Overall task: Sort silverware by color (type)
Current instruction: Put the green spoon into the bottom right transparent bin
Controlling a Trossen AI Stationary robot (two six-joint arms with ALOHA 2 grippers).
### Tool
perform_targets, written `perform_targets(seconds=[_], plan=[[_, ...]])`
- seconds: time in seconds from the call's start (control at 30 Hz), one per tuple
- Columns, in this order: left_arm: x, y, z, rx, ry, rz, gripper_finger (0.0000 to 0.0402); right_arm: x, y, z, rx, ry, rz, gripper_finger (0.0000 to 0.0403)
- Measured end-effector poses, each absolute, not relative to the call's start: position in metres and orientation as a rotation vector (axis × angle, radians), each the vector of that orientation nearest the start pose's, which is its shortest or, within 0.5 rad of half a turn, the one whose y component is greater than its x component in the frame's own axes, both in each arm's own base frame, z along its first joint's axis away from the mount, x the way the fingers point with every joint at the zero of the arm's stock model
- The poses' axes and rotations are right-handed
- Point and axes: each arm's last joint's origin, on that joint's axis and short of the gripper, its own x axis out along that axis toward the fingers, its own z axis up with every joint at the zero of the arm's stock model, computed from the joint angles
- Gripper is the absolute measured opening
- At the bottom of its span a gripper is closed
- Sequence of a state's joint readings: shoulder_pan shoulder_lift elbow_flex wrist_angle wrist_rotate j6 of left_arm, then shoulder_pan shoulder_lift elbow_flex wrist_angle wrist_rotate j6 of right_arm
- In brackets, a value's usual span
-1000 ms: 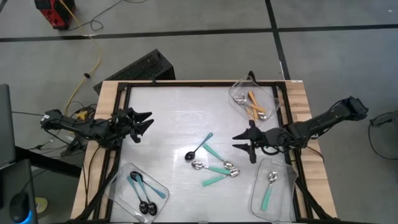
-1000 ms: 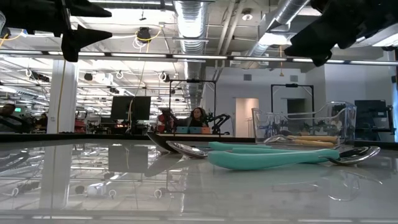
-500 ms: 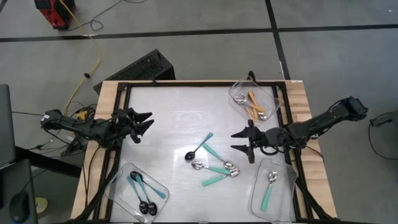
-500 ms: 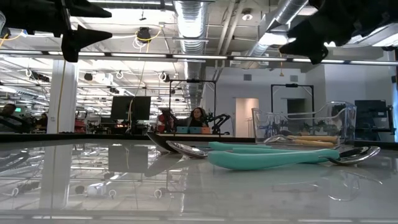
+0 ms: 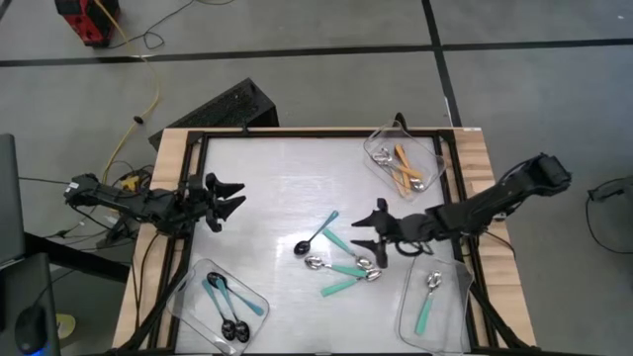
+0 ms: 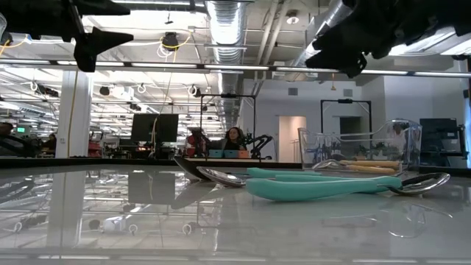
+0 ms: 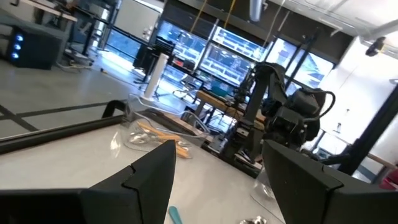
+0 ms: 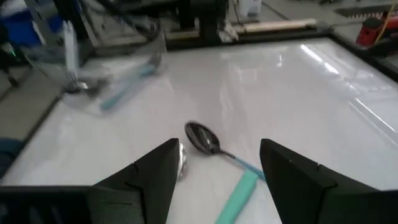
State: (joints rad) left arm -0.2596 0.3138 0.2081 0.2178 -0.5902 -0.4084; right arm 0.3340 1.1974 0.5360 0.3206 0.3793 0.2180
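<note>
your right gripper [image 5: 367, 234] hangs wide open over the loose teal-handled spoons [image 5: 348, 269] near the table's middle — lower and pinch one handle; left gripper [image 5: 233, 194] waits open near the left edge.

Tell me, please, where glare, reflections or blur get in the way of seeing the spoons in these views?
High view: the white table carries a soft sheen, spoons clear. Low view: the glossy top mirrors ceiling lights, and the teal spoon lies sharp in front. Right wrist view: the far clear tray is smeared, while the black-bowled spoon reads fairly well.
</note>
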Motion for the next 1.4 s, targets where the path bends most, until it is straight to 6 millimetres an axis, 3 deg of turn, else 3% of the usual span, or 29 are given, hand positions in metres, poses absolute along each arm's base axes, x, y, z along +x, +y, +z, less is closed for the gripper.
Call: perform_targets(seconds=[0.23, 0.5, 0.77, 1.07, 1.4], plan=[[0.111, -0.013, 0.229, -0.450, -0.168, 0.301, 0.0226, 0.251, 0.071, 0.212, 0.009, 0.439, -0.245, 0.0251], [0.111, -0.013, 0.229, -0.432, -0.165, 0.301, 0.0226, 0.260, 0.070, 0.210, 0.091, 0.657, -0.360, 0.0251], [0.111, -0.013, 0.230, -0.430, -0.167, 0.302, 0.0226, 0.273, 0.075, 0.210, 0.143, 0.694, -0.323, 0.0251], [0.111, -0.013, 0.230, -0.407, -0.166, 0.304, 0.0226, 0.282, 0.071, 0.192, 0.162, 0.753, -0.376, 0.0253], [0.111, -0.013, 0.229, -0.404, -0.161, 0.305, 0.0226, 0.286, 0.074, 0.180, 0.192, 0.803, -0.352, 0.0308]])
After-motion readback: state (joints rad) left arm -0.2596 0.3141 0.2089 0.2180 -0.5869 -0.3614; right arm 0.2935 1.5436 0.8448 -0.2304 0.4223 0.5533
